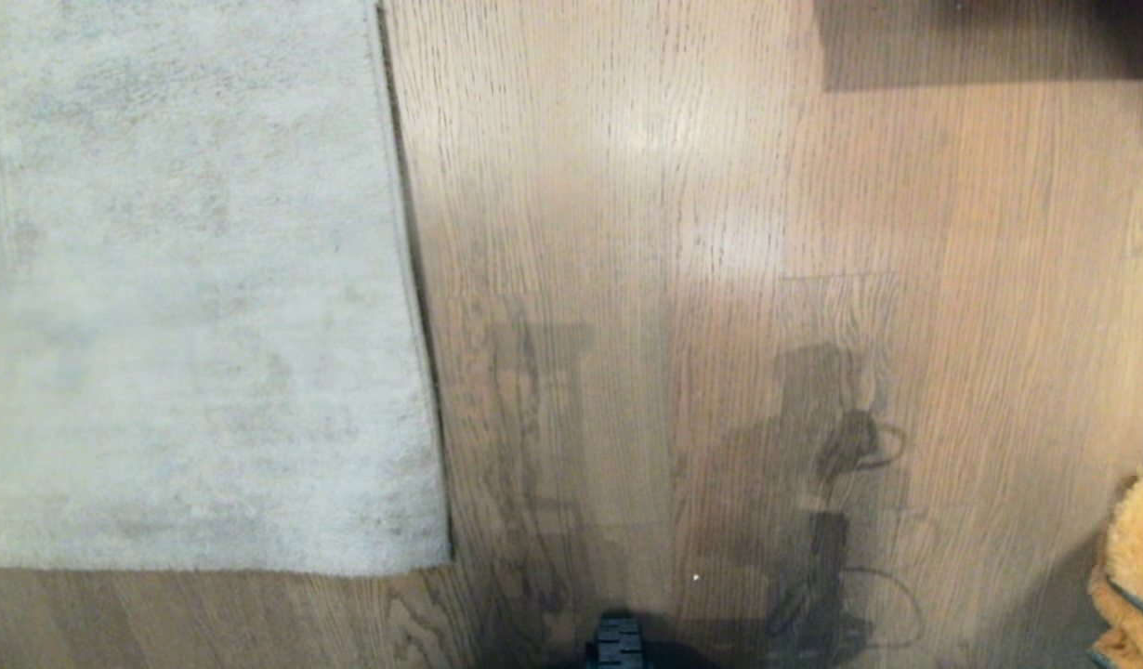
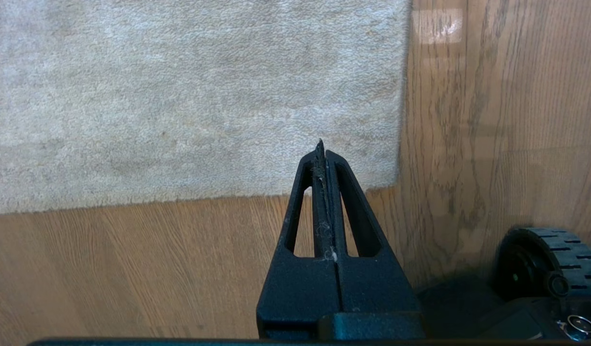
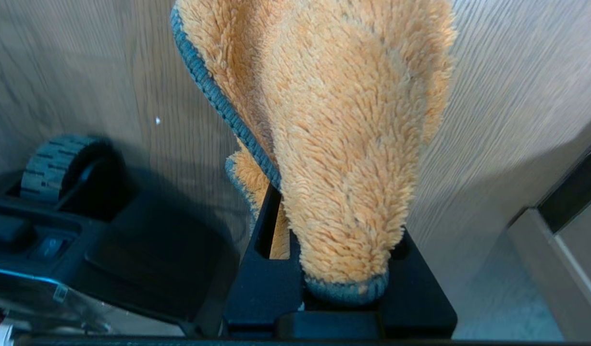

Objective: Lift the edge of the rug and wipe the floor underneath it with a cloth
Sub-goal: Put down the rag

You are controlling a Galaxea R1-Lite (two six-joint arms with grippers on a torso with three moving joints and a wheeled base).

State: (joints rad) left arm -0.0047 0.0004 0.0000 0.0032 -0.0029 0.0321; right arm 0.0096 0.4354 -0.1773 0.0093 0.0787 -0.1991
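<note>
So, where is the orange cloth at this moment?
The cloth hangs from the right gripper, which is shut on it above the floor. In the head view it shows at the lower right edge, far from the rug edge.

The left gripper is matte black plastic, two tapered fingers with long triangular cut-outs, pale lint along the seam. At four o'clock of it, a black ribbed wheel. The right gripper has the same black blocky body, slotted fingers.
</note>
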